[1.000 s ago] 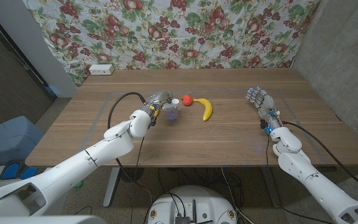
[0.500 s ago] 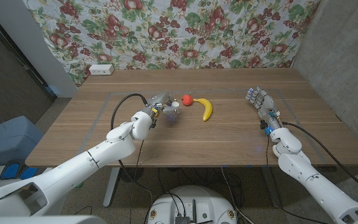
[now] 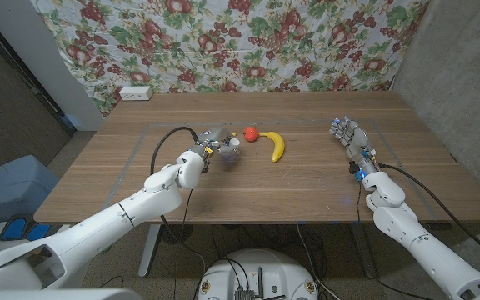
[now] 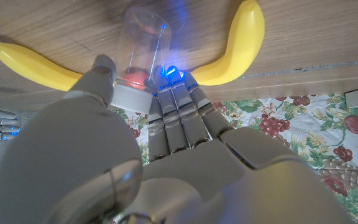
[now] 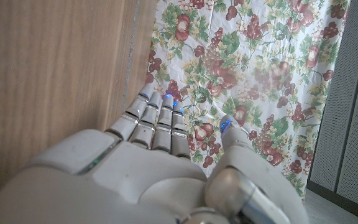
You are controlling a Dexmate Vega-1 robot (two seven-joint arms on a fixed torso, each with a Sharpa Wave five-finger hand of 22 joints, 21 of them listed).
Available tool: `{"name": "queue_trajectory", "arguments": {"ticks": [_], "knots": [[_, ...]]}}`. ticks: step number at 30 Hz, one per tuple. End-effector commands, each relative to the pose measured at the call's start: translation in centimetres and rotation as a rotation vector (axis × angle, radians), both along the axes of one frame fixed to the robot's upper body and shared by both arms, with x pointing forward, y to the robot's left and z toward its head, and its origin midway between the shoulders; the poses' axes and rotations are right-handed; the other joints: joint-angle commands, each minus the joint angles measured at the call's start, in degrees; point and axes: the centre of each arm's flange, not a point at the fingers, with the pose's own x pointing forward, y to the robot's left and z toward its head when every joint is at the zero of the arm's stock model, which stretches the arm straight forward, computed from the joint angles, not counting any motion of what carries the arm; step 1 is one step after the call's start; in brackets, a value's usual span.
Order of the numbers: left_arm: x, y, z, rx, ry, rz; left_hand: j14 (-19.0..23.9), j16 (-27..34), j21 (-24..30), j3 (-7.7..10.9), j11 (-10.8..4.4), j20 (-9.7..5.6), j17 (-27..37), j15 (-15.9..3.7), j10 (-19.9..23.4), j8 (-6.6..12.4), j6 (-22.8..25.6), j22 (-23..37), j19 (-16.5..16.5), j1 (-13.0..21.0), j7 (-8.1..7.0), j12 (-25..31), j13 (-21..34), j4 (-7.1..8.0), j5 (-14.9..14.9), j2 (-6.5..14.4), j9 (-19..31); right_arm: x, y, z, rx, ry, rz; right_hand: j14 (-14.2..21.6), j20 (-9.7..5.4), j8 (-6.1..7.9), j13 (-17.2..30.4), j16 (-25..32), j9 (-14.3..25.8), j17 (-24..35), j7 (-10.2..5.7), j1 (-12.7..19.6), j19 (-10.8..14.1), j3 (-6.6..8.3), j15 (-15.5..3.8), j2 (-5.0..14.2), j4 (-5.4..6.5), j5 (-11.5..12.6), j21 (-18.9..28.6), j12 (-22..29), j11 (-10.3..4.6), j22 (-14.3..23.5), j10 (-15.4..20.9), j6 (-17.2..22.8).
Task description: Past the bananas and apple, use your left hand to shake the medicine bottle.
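Both hands seen over wooden table (image 3: 307,179). Left hand (image 3: 214,141) gripped clear medicine bottle (image 4: 143,50) by its white cap, just left of red apple (image 3: 251,133) and yellow banana (image 3: 277,147). Right hand (image 3: 350,137) spread, holding nothing, well apart near right edge.

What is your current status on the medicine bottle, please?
Left hand grips medicine bottle. Right hand open, idle. Apple and banana beside it, nothing blocking.
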Motion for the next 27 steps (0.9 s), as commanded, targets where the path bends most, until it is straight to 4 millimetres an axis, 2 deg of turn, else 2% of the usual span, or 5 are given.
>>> {"name": "queue_trajectory", "arguments": {"ticks": [1, 4, 9, 15, 27], "knots": [[0.12, 0.12, -0.26, 0.009, 0.009, 0.006, -1.43, -0.45, -0.09, -0.79, -11.19, -0.28, -0.18, -8.06, 7.86, -0.99, 3.29, -0.04, -0.35, 8.76, -2.88, -1.54, -0.44, 0.35, 0.41, 9.34, -0.4, -0.09, 0.0, 0.06, 0.001, -0.004, 0.001, 0.49, 0.04, 0.28, 0.19, -0.12, 0.29, 0.12, -0.09, -0.2, 0.24, -0.24, -0.08, 0.53, -0.03, 0.18, -0.06, 0.16, -0.03, 0.31, 0.11, 0.46], [0.06, 0.13, -0.28, 0.01, 0.005, 0.005, -1.76, -0.58, -0.18, -1.42, -11.9, -0.27, -0.27, -7.89, 6.67, -1.99, 2.23, -0.07, -0.45, 7.43, -3.4, -2.38, -1.11, 0.66, 0.44, 8.82, -0.87, -0.09, -0.02, 0.04, 0.0, -0.003, -0.001, 0.47, 0.06, 0.28, 0.18, -0.13, 0.29, 0.13, -0.07, -0.21, 0.24, -0.25, -0.05, 0.53, -0.03, 0.17, -0.09, 0.19, 0.0, 0.31, 0.19, 0.46], [0.02, 0.16, -0.23, 0.012, 0.006, 0.006, -3.01, -1.19, -0.57, -2.26, -11.26, 0.1, -0.62, -7.41, 3.97, -3.42, 0.78, -0.12, -1.18, 5.15, -3.31, -3.95, -2.09, 0.99, 0.47, 7.71, -1.69, -0.1, -0.06, 0.01, 0.007, -0.002, -0.002, 0.43, 0.06, 0.27, 0.19, -0.15, 0.29, 0.14, -0.06, -0.23, 0.26, -0.26, -0.07, 0.53, -0.02, 0.17, -0.14, 0.16, 0.04, 0.31, 0.1, 0.44], [-0.18, 0.35, -0.09, 0.01, -0.001, 0.011, -5.66, -1.78, -1.21, -3.75, -10.33, 1.07, -0.94, -6.77, -0.72, -5.09, -1.87, -0.18, -2.08, 0.74, -4.1, -6.34, -3.44, 1.65, 0.46, 5.81, -3.0, -0.1, -0.05, 0.03, 0.007, -0.002, -0.002, 0.44, 0.07, 0.28, 0.2, -0.16, 0.29, 0.16, -0.12, -0.27, 0.29, -0.28, -0.02, 0.53, 0.0, 0.15, -0.23, 0.19, -0.01, 0.31, 0.17, 0.47], [-0.41, 0.83, 0.1, -0.005, 0.0, 0.029, -10.13, -1.84, -2.94, -7.17, -8.69, 2.06, -1.1, -5.0, -9.01, -5.62, -6.89, -0.23, -4.2, -7.6, -5.56, -8.3, -5.21, 2.26, 0.34, 1.28, -5.34, 0.06, 0.1, 0.15, 0.001, -0.001, 0.0, 0.45, 0.11, 0.28, 0.19, -0.18, 0.29, 0.17, -0.1, -0.38, 0.33, -0.33, -0.03, 0.53, 0.07, 0.13, -0.36, 0.19, 0.04, 0.32, 0.19, 0.46]]}}
